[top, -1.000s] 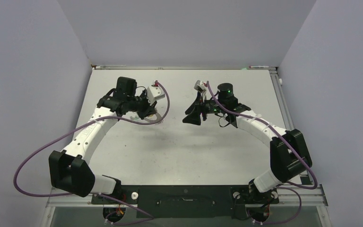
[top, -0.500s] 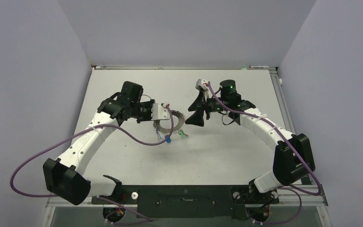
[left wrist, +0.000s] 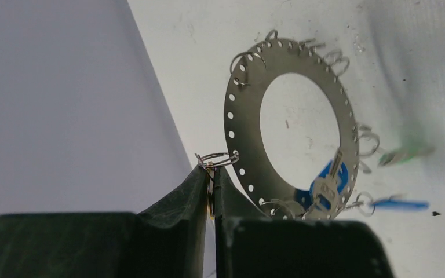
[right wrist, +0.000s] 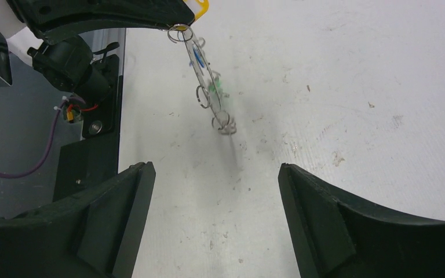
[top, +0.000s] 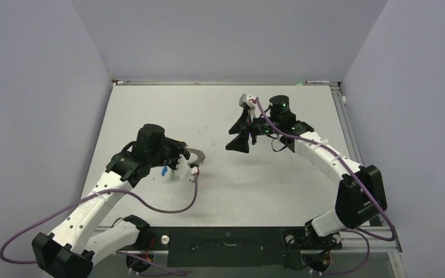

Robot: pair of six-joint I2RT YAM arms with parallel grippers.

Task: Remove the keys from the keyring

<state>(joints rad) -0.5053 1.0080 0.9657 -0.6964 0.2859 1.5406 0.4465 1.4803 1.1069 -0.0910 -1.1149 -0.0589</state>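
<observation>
The keyring (left wrist: 240, 127), keys (left wrist: 324, 188) attached, is being dangled over the table (left wrist: 208, 35) by one yellow key (left wrist: 217, 157) pinched in the closed left gripper (left wrist: 211, 185). The right gripper (right wrist: 214, 197) is being held wide. That seemingly thin pinch could be lost through swinging.

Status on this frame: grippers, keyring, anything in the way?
Left gripper shut on a yellow key on the keyring. Right gripper open, empty, apart. Keys on ring. Nothing in the way.

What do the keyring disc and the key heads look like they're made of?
The keyring looks like thin sheet metal: dull grey sheen, punched rim holes, wire loops. The keys: the sharp one shows a silvery metal blade and blue head, probably plastic by its flat colour; the others are blurred.
</observation>
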